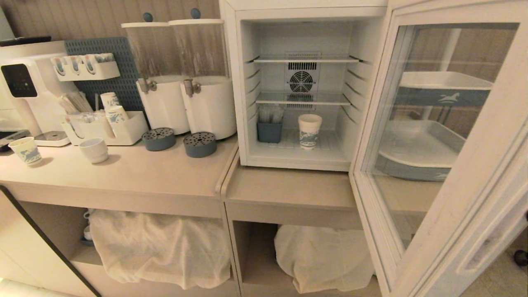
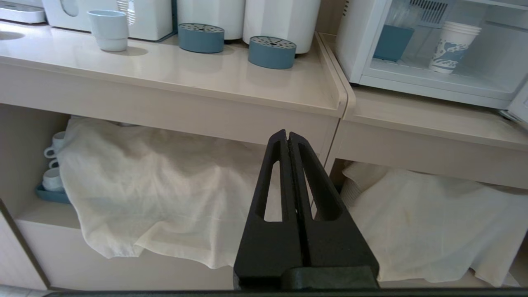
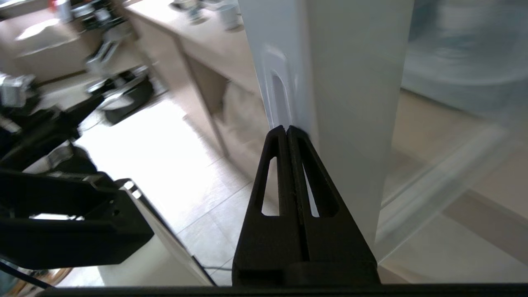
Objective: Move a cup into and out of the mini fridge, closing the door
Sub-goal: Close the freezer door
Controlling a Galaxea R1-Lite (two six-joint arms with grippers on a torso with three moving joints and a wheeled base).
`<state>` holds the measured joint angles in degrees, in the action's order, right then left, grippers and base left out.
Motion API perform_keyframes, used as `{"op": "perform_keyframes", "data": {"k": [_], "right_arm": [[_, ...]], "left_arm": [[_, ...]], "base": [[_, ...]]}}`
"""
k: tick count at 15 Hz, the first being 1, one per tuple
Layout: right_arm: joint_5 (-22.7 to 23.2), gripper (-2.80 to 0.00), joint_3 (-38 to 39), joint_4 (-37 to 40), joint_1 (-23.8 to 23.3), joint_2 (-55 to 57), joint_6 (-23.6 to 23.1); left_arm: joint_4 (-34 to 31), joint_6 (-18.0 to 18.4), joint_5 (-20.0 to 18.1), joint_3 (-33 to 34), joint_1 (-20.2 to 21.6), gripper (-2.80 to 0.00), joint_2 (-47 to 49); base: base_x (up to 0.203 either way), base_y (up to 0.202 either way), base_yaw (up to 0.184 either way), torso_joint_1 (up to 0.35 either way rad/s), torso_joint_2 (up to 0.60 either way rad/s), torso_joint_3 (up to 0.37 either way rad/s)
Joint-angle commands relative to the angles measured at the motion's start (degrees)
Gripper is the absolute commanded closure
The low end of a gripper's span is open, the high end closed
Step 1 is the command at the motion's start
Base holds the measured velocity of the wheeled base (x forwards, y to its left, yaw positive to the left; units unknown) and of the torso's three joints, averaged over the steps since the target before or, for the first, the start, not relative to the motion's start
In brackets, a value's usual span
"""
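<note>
Right wrist view puts the right tool (image 3: 287,128), its two black fingers pressed together and holding nothing, with its tip up against the outer face of the door (image 3: 342,107), a pale grey-white frame around a clear glass pane, close to the moulded recess near the frame's edge. The step in hand looks like swinging that door shut, with the tall white paper cup with a blue printed pattern (image 1: 309,131) standing upright on the floor of the white boxy mini fridge (image 1: 305,16), just beside a small blue-grey holder of pale sticks (image 1: 269,131).

To do it well, the closed tool should press on the solid frame, not the glass, near the free edge, and follow the door's arc so the tip does not slide off. A steady push is best, so the cup is not jolted.

Left tool (image 2: 288,134), also closed and empty, hangs low in front of the beige worktop (image 2: 198,70), above the cream cloths (image 2: 165,185) draped over the shelves beneath.

Only the right wrist view shows the tool against the door; the head view shows neither arm, but gives how wide the door stands and the cup's place. The left wrist view shows a stack of white mugs (image 2: 53,165) tucked beside the cloth.
</note>
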<state>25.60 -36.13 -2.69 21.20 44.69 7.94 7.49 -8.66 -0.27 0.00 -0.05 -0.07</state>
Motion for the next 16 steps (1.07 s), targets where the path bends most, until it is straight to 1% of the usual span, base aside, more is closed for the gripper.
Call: {"op": "perform_keyframes", "data": {"k": [1,2,5,6,7,9,11,12,14,15,16], "right_arm": [[4.05,0.00,1.57,-1.80,-4.39,4.05,0.01],[7.79,0.00,1.92,-3.01,-8.79,4.77,0.00],[23.20,0.00,1.82,-5.43,-23.75,7.32,-0.06],[27.74,0.00,1.15,-5.99,-26.59,9.83,-0.08],[29.06,0.00,0.13,-6.59,-27.28,13.43,-0.06],[29.53,0.00,-2.65,-8.48,-26.81,20.43,0.21],[26.91,0.00,-6.10,-10.59,-24.03,26.79,0.47],[25.14,0.00,-7.39,-11.80,-22.09,28.62,0.42],[23.70,0.00,-8.45,-15.20,-17.39,31.91,0.56],[21.47,0.00,-9.18,-16.27,-14.28,33.23,0.62],[17.79,0.00,-9.82,-16.93,-11.21,34.44,0.70]], "left_arm": [[0.07,-0.13,-0.02,2.29,0.05,0.00,-0.19],[0.01,-0.07,-0.06,2.29,0.03,0.00,-0.19],[0.05,-0.05,-0.08,2.29,0.02,0.00,-0.19],[-0.01,-0.05,-0.08,2.29,0.03,0.00,-0.19],[-0.01,-0.05,-0.08,2.29,0.05,0.00,-0.19],[-0.01,-0.05,-0.08,2.29,0.00,0.00,-0.19],[0.07,-0.05,-0.08,2.29,0.05,0.00,-0.19],[0.02,-0.10,-0.08,2.29,-0.01,0.00,-0.19],[-0.01,-0.05,-0.02,2.29,0.04,0.00,-0.19],[0.05,-0.10,-0.08,2.29,0.02,0.00,-0.18],[0.02,-0.13,0.00,2.29,-0.04,0.00,-0.19]], "base": [[0.000,0.000,0.000,0.000,0.00,0.000],[0.000,0.000,0.000,0.000,0.00,0.000],[0.000,0.000,0.000,0.000,0.00,0.000],[0.000,0.000,0.000,0.000,0.00,0.000],[0.000,0.000,0.000,0.000,0.00,0.000],[0.000,0.000,0.000,0.000,0.00,0.000],[0.000,0.000,0.000,0.000,0.00,0.000],[0.000,0.000,0.000,0.000,0.00,0.000],[0.000,0.000,0.000,0.000,0.00,0.000],[0.000,0.000,0.000,0.000,0.00,0.000],[0.000,0.000,0.000,0.000,0.00,0.000]]}}
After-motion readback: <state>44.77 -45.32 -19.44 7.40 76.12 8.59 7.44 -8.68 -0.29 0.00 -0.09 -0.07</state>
